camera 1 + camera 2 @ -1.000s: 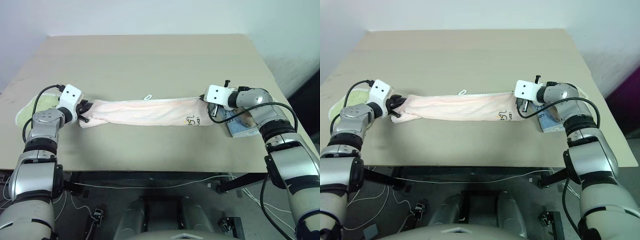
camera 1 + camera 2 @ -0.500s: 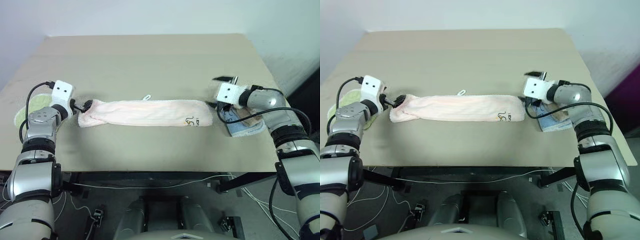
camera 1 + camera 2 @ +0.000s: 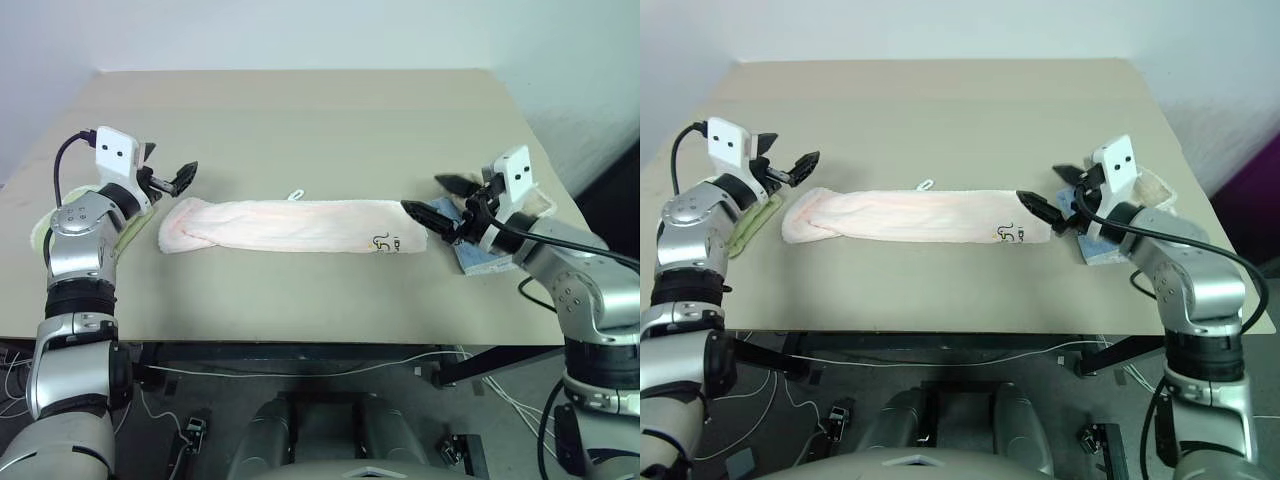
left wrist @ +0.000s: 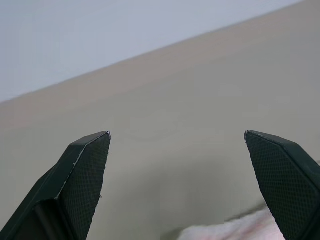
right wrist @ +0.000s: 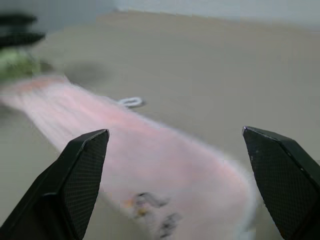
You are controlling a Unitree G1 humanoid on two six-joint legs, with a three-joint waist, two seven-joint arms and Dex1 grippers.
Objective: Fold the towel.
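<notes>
From the head views, the pink towel [image 3: 295,225] lies on the tan table [image 3: 300,120] as a long, narrow roll, stretched from the 9 o'clock side to the 3 o'clock side. A small white loop tag [image 3: 296,194] sticks out from its far edge, at about 12 o'clock from the towel's middle. Small dark embroidery [image 3: 383,241] sits near its 3 o'clock end.

The left gripper [image 3: 168,172] hangs in the air at about 12 o'clock from the towel's near end. Its two black fingers are spread apart and hold nothing. A light green towel [image 3: 752,218] peeks out under the left arm, at 9 o'clock from the pink towel.

The right gripper [image 3: 438,201] is at the towel's 3 o'clock end. Its fingers are spread wide and hold nothing; I cannot tell if the lower fingertip touches the cloth. Under the right arm lies a blue and beige cloth [image 3: 485,258].

In the left wrist view, the two black fingers [image 4: 82,170] stand far apart with bare table between them. A bit of the pink towel [image 4: 235,230] shows near the right-hand finger.

In the right wrist view, the fingers [image 5: 80,175] are also wide apart. The pink towel [image 5: 150,160] runs away between them, with the loop tag [image 5: 131,102] beside it and the dark embroidery [image 5: 150,202] close to the camera.
</notes>
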